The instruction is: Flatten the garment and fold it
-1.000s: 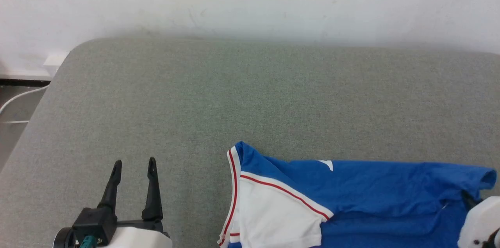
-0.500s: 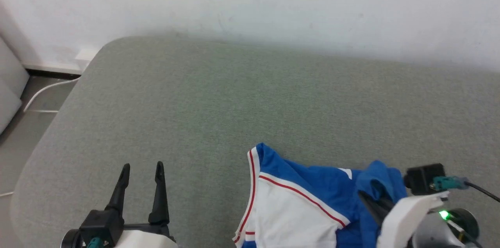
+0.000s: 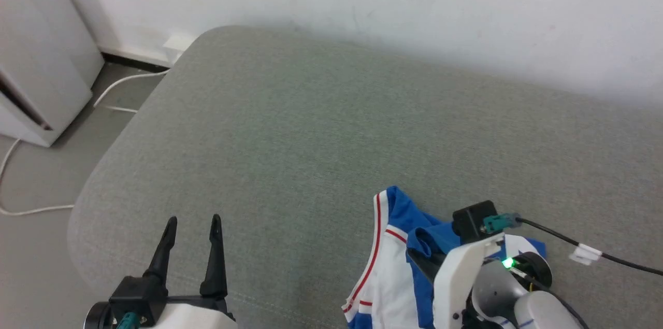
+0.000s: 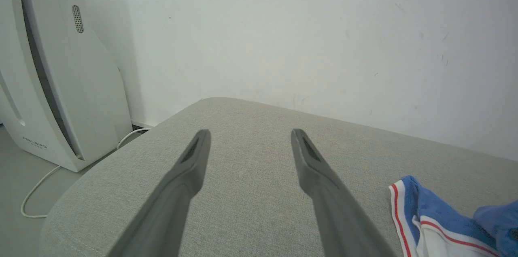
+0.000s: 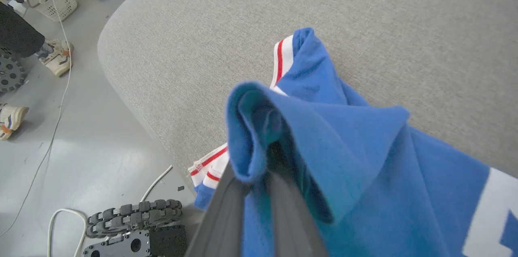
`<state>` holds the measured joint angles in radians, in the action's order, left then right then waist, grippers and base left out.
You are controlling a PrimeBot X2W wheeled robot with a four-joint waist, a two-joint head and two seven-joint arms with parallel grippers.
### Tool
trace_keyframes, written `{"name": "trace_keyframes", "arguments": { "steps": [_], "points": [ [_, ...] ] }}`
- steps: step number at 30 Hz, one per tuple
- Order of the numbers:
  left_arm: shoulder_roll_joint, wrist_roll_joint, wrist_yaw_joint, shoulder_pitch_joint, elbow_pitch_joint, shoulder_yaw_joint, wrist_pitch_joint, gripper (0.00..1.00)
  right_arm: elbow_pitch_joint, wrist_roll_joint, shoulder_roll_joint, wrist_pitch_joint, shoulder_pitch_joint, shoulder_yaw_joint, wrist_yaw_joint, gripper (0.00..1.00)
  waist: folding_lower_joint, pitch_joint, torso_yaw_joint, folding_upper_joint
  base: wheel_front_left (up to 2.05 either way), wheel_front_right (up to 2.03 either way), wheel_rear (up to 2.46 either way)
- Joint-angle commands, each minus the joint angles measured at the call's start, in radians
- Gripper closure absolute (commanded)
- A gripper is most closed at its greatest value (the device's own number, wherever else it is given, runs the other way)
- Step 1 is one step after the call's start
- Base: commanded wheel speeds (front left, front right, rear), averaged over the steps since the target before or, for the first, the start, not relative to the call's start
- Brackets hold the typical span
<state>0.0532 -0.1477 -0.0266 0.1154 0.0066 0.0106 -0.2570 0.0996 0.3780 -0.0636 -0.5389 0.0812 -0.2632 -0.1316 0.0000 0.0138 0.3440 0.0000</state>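
One fold of the garment (image 5: 356, 156) drapes over the clamped right hand (image 5: 262, 168); left hand (image 3: 192, 220) spread, apart.

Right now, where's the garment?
Head view, lower right: the garment lies bunched at the grey cushion's front edge, a fold pinched in the right gripper, right of the left gripper.

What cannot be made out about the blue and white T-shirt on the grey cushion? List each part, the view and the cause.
- Royal-blue T-shirt with white sleeves: head view, lower part cut off by the bottom edge and covered by the right arm.
- White lettering: right wrist view, cut by the right edge, unreadable.
- Right claw, tips: right wrist view, buried in the blue fold.
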Motion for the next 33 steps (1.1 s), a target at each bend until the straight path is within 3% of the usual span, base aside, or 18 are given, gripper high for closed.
{"name": "trace_keyframes", "arguments": {
  "steps": [1,4,5,6,13,19,25,33],
  "points": [
    [-0.003,0.006,-0.002,-0.021,0.002,-0.002,-0.005,0.00,0.046,-0.012,0.000,0.024,0.033,-0.016,0.001,1.00,0.0000,-0.018,0.038,0.0000,0.00,0.00,0.00],
    [-0.003,0.009,-0.009,-0.031,0.005,-0.002,-0.005,0.00,0.149,-0.033,0.001,0.073,0.076,-0.042,0.001,1.00,0.0000,-0.024,0.057,0.0000,0.00,0.00,0.00],
    [-0.003,0.011,-0.009,-0.033,0.005,-0.002,-0.005,0.00,0.177,-0.036,0.002,0.086,0.092,-0.056,0.001,0.89,0.0000,-0.027,0.061,0.0000,0.00,0.00,0.00],
    [-0.003,0.012,-0.008,-0.035,0.004,-0.002,-0.005,0.00,0.203,-0.040,0.003,0.102,0.108,-0.068,0.001,0.00,0.0000,-0.029,0.063,0.0000,0.00,0.00,0.00],
    [-0.003,0.005,0.002,-0.036,0.011,-0.004,-0.005,0.00,0.318,-0.026,0.011,0.158,0.188,-0.194,0.001,0.00,0.0000,-0.027,0.063,0.0000,0.00,0.00,0.00],
    [-0.003,0.004,0.009,-0.032,0.009,-0.009,-0.005,0.00,0.339,0.008,0.002,0.200,0.230,-0.295,0.001,0.00,0.0000,-0.007,0.027,0.0000,0.00,0.00,0.00],
    [-0.003,0.006,0.010,-0.021,0.003,-0.020,-0.005,0.00,0.300,0.009,-0.083,0.300,0.298,-0.330,0.001,0.00,0.0000,0.023,-0.033,0.0000,0.00,0.00,0.00],
    [-0.003,0.006,0.013,-0.003,-0.016,-0.030,-0.005,0.00,0.230,-0.074,-0.247,0.469,0.347,-0.203,0.001,0.00,0.0000,0.044,-0.126,0.0000,0.00,0.00,0.00]
  ]
}}
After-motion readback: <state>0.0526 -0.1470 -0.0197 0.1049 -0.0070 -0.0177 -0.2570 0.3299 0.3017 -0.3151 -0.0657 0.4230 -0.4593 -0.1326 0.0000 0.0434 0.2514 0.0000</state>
